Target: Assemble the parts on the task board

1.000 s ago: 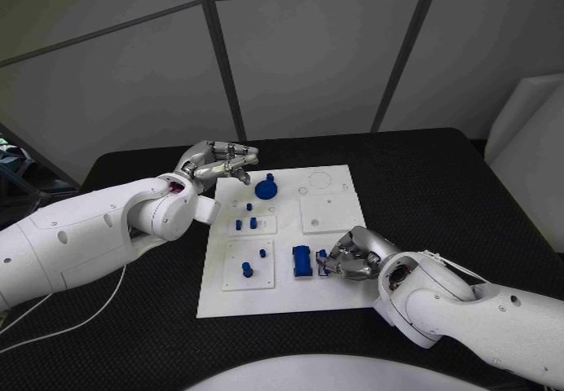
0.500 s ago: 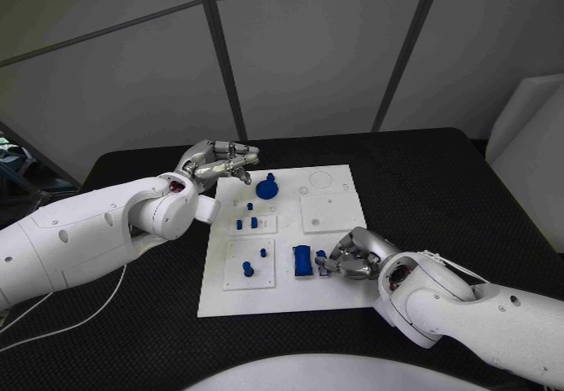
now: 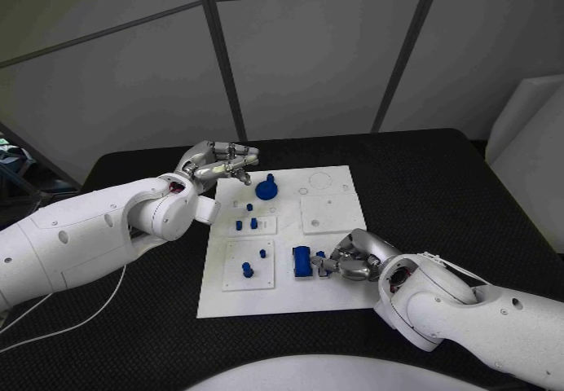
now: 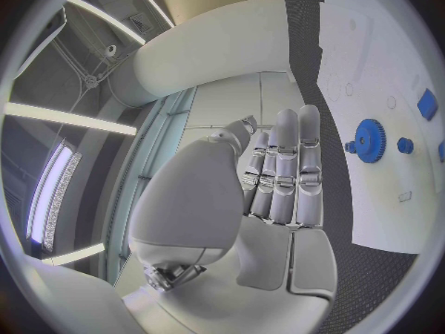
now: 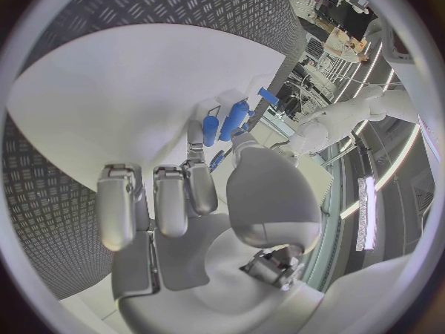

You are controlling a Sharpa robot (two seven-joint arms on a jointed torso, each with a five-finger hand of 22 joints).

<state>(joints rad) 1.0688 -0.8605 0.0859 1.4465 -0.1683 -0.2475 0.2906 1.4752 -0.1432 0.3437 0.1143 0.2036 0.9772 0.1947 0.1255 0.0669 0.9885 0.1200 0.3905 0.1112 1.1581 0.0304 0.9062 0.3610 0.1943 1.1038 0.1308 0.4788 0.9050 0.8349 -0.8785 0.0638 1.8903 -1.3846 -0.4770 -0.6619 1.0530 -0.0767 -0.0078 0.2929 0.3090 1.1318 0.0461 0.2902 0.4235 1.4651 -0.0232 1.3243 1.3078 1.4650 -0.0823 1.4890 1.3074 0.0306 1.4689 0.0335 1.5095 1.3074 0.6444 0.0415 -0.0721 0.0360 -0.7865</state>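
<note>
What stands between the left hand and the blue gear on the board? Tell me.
Only a small blue part does. The left hand hovers at the task board's far left corner, fingers apart and holding nothing. The blue gear stands just beside it, with dark table top, white board and a small blue part between them in the left wrist view.

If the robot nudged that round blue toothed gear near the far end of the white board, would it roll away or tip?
Probably neither. The round blue toothed gear seems to lie flat on the white task board, so a nudge would likely slide it. It looks like rigid plastic, likely light and stiff. Its teeth, plain in the left wrist view, should give fingers some grip.
</note>
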